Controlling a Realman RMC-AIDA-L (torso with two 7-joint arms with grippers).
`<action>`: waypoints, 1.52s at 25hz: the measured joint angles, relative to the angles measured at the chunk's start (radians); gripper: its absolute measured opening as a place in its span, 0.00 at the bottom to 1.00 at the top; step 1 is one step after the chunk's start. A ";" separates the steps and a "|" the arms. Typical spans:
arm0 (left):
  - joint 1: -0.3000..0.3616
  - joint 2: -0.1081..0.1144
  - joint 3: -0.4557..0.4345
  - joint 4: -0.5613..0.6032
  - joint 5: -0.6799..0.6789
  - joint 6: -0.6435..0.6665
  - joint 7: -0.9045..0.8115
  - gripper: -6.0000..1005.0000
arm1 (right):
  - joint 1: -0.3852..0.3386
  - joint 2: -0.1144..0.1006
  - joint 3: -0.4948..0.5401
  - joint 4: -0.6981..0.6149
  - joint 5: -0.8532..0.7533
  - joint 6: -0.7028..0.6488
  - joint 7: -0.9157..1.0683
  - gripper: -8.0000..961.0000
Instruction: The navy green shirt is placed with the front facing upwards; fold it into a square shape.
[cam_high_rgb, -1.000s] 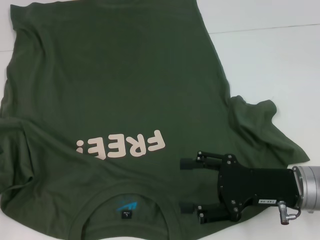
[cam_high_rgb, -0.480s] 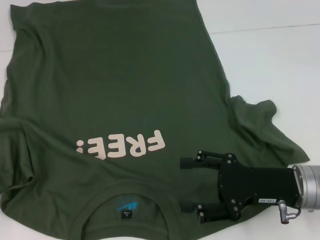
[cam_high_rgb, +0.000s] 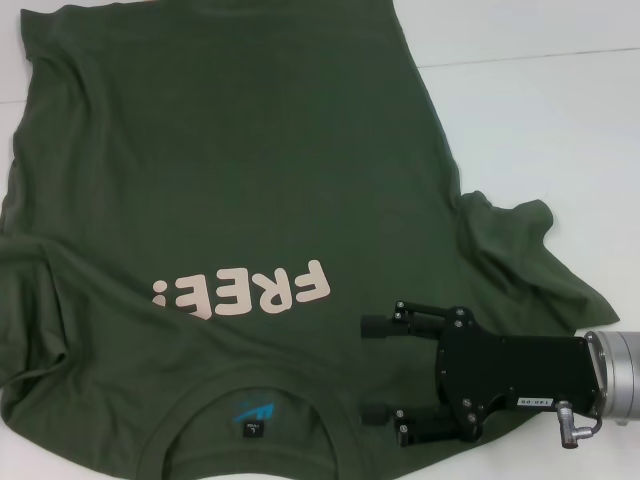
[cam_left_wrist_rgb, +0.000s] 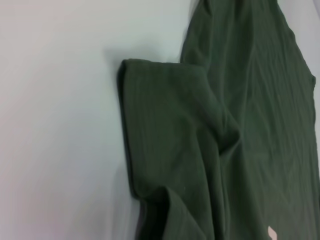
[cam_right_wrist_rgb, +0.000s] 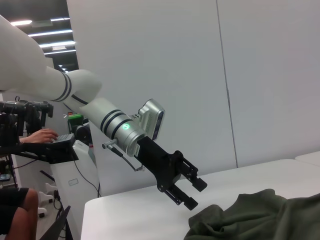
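Right gripper (cam_high_rgb: 375, 369) hovers spread over the shirt (cam_high_rgb: 220, 200) beside its collar (cam_high_rgb: 250, 395); shirt lies front-up on the white table (cam_high_rgb: 540, 110). Left gripper (cam_right_wrist_rgb: 191, 192) spread, above table by a sleeve.

Pale pink block letters reading "FREE" followed by an exclamation mark (cam_high_rgb: 240, 293) stand on the chest of the dark green shirt (cam_high_rgb: 230, 160), upside down in the head view. A small blue logo (cam_high_rgb: 252, 411) and a tiny tag inside the collar are too small to read.
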 joint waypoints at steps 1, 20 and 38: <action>0.000 0.001 0.000 0.000 0.006 -0.001 -0.003 0.63 | 0.000 0.000 0.000 0.000 0.000 0.000 0.000 0.92; -0.025 0.000 0.002 0.042 0.083 -0.036 -0.043 0.62 | 0.006 -0.001 0.006 0.000 0.000 0.007 0.000 0.92; -0.028 0.004 0.003 0.044 0.107 -0.054 -0.053 0.62 | 0.005 -0.002 0.006 -0.002 0.000 0.003 0.000 0.92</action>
